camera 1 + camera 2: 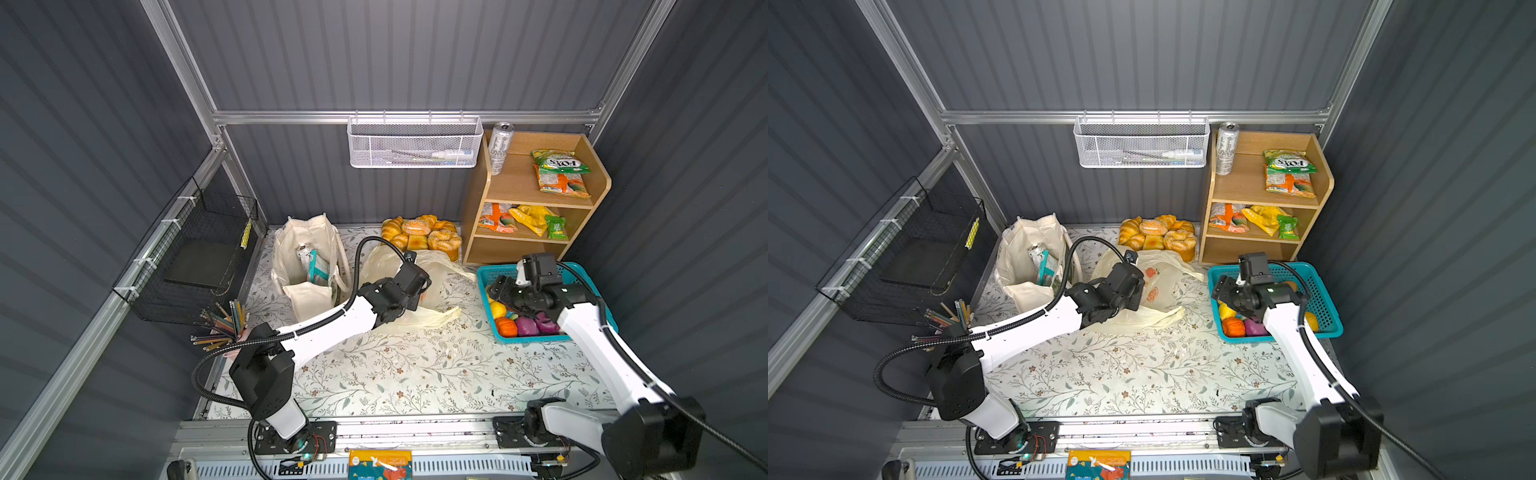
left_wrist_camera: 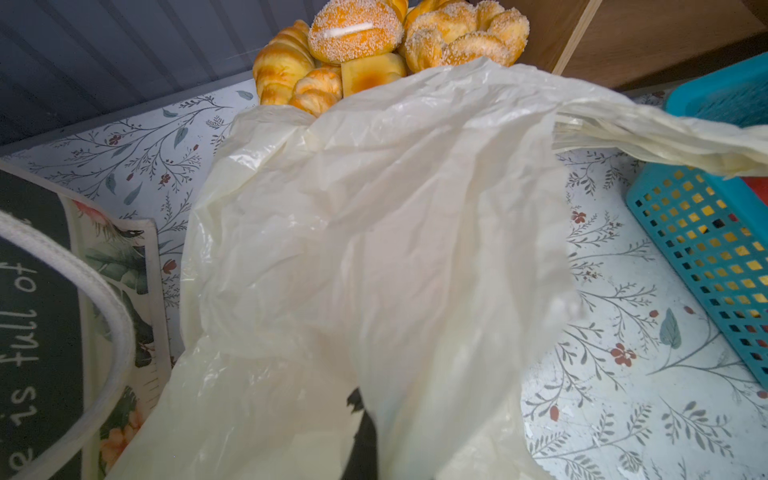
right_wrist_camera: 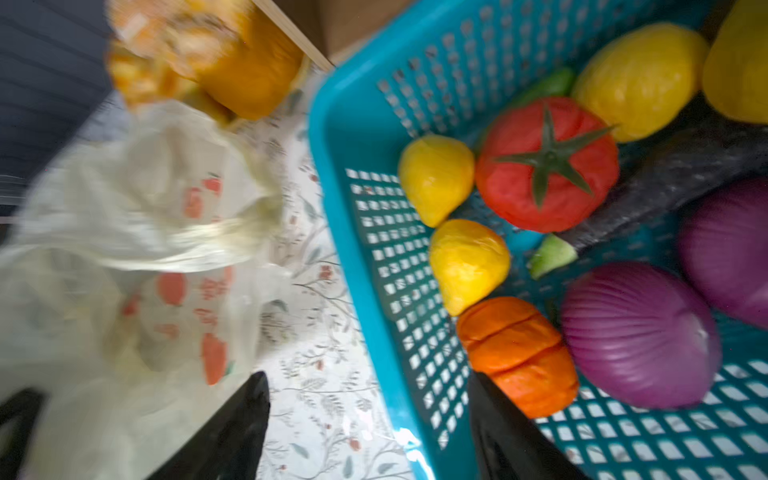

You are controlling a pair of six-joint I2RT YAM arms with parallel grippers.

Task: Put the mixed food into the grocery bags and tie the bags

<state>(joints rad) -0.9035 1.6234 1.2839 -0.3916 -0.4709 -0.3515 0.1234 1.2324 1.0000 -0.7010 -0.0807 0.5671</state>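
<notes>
Floral-print table (image 1: 415, 374) across mid-frame, canvas tote (image 1: 291, 249) upper left, plastic bag (image 1: 440, 274) centre, bread pile (image 1: 419, 235) above it, wooden shelf (image 1: 515, 183) upper right, teal basket (image 1: 486, 272) right, pencil cup (image 1: 226, 328) left edge.

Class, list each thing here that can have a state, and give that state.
left gripper: shut on plastic bag.
right gripper: open, empty, above teal basket rim.
plastic bag: untied, crumpled.
canvas tote: upright, open, partly filled.
teal basket: holding toy produce.
drink can on shelf: upright.

We counted two small lemons (image 3: 436, 178), two purple onions (image 3: 640, 332), one tomato (image 3: 548, 164), one pumpkin (image 3: 517, 355), one eggplant (image 3: 665, 178), two grocery bags (image 1: 291, 249), two drink cans (image 1: 500, 147) and one basket (image 3: 357, 291).
</notes>
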